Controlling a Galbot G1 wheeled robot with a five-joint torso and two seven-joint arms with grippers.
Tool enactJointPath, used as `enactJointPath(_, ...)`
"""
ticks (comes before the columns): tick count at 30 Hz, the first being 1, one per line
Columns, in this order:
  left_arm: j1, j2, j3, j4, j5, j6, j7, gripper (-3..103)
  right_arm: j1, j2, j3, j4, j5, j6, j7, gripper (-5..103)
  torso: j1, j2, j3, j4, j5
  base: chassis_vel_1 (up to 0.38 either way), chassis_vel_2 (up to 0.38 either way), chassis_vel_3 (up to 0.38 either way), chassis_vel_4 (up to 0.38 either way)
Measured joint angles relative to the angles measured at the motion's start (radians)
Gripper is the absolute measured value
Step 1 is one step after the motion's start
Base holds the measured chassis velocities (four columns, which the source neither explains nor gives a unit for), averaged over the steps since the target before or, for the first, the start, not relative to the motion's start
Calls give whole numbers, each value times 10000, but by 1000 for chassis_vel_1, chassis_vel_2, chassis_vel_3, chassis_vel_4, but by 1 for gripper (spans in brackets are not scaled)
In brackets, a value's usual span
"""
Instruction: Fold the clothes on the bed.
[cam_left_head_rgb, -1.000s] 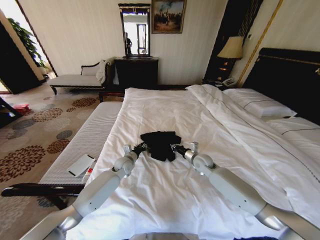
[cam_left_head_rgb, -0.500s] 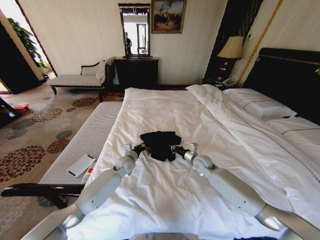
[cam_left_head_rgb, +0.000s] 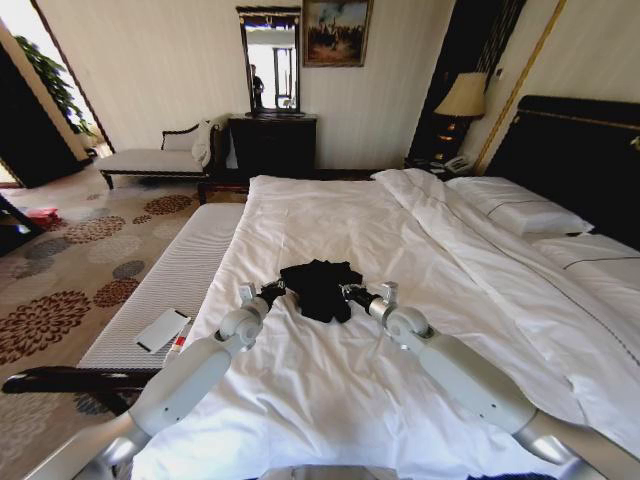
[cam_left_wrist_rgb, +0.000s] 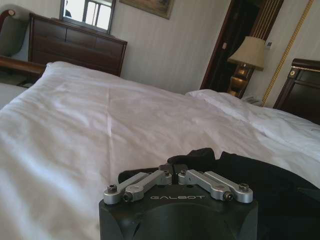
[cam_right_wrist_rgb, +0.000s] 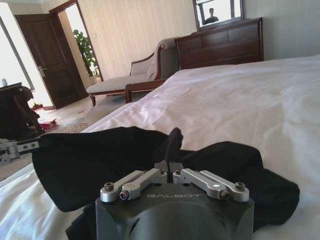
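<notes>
The black clothes (cam_left_head_rgb: 320, 288) lie bunched on the white duvet of the bed (cam_left_head_rgb: 330, 210), near its foot. My left gripper (cam_left_head_rgb: 272, 291) is at the garment's left edge, and its fingers (cam_left_wrist_rgb: 165, 171) are shut with black fabric (cam_left_wrist_rgb: 260, 185) at their tips. At the garment's right edge my right gripper (cam_left_head_rgb: 348, 293) is shut on a small fold of the clothes (cam_right_wrist_rgb: 173, 141) that stands up between its fingers. The rest of the garment (cam_right_wrist_rgb: 100, 160) spreads out beyond that gripper. No lettering shows on the fabric.
A grey bench (cam_left_head_rgb: 170, 270) runs along the bed's left side with a white flat device (cam_left_head_rgb: 162, 329) on it. Pillows (cam_left_head_rgb: 520, 210) and the dark headboard (cam_left_head_rgb: 580, 150) are at the right. A lamp (cam_left_head_rgb: 462, 97), a dresser (cam_left_head_rgb: 272, 145) and a chaise (cam_left_head_rgb: 150, 158) stand by the far wall.
My left arm has shifted slightly to the left and away from me. The right arm has barely moved.
</notes>
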Motion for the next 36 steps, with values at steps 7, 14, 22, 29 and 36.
enactJointPath(7, 128, 891, -498, -1222, 46, 6, 85, 0, -104, -792, 557, 786, -575, 188, -172, 0, 0, 0, 0, 0, -1, 0, 0, 0, 0)
enactJointPath(14, 555, 1948, -1210, -2476, 45, 8, 110, 0, -726, -1537, 1719, 1723, -609, 195, -126, 0, 0, 0, -1, 1, 0, 0, 0, 0, 0)
enactJointPath(22, 1415, 3088, -2463, -4074, 195, 6, 245, 0, -2405, -2527, 4200, 2881, -776, 342, -307, 0, -1, 0, -1, -2, 0, 0, 0, 0, 0)
enactJointPath(29, 1778, 4026, -3502, -5725, -62, -40, 239, 0, -3428, -3365, 5957, 4217, -763, 501, -389, 0, -2, 1, -2, -3, 2, 0, 0, 0, 0)
enactJointPath(36, 1812, 4677, -4169, -6747, -487, -61, 187, 0, -3470, -3757, 6598, 5166, -614, 530, -110, 0, -1, 0, -1, 1, -1, 0, 0, 0, 0)
